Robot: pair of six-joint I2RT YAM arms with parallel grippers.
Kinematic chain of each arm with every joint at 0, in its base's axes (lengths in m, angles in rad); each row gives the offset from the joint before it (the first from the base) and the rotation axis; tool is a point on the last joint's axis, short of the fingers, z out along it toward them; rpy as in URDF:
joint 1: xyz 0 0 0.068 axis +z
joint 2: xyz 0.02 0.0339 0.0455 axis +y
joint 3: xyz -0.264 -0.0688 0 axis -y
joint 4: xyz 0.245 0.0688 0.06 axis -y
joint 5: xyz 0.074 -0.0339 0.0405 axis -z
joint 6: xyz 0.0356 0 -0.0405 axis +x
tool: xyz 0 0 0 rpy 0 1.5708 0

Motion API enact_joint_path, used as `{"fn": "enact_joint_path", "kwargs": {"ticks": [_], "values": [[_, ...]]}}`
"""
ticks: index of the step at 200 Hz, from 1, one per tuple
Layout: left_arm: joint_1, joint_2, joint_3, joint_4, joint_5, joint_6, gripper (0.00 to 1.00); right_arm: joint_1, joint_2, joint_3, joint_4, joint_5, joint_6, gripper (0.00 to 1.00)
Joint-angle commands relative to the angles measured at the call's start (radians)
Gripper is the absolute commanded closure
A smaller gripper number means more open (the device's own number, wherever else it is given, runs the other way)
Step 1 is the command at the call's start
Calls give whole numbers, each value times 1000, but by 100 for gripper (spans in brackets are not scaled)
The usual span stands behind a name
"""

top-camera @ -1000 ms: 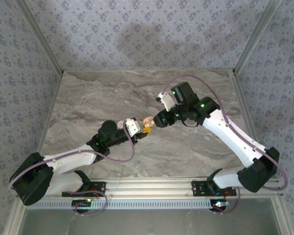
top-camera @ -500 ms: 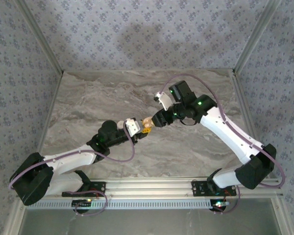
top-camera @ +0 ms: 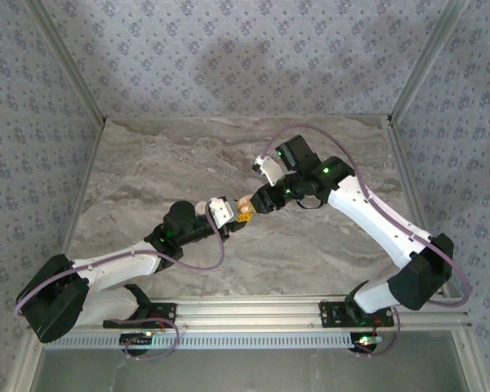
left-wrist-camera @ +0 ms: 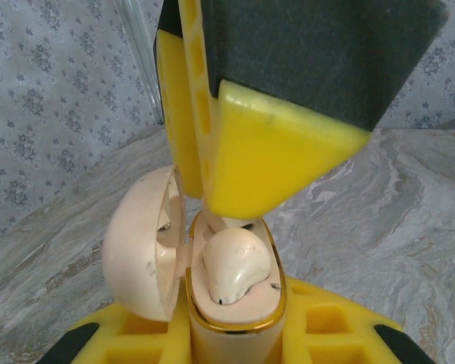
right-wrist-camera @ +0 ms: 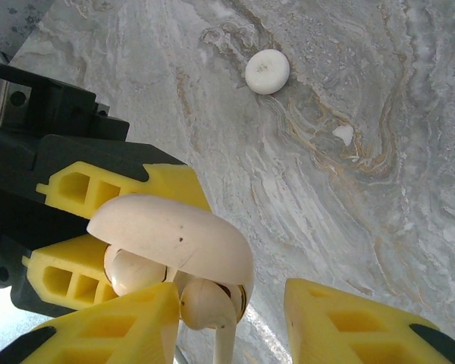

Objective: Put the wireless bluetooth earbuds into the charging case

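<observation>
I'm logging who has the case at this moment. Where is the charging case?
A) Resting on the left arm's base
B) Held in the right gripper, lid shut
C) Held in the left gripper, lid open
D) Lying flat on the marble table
C: the left wrist view shows the charging case clamped between the left gripper's yellow fingers, its lid swung open and an earbud seated inside.

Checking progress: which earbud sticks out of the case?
The earbud with its stem jutting out of the charging case; the other earbud sits tucked inside it.
</observation>
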Motion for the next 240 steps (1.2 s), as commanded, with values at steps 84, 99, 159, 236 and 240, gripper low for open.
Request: {"fn": "enact_joint_path", "kwargs": {"ticks": [84,99,159,236,240], "values": [[-5,-31,1,-1,11,19,89,8,12,22,-13,-32,-1,76],[-4,-33,0,-5,8,21,89,9,-2,11,-7,-30,0,77],[-4,-33,-12,15,-6,-1,89,-8,-158,-116,173,12,29,81],[8,-12,-17,99,12,-112,89,-16,-309,-357,607,-3,70,81],[8,-11,-18,103,12,-116,89,-15,-308,-362,619,-7,72,81]]}}
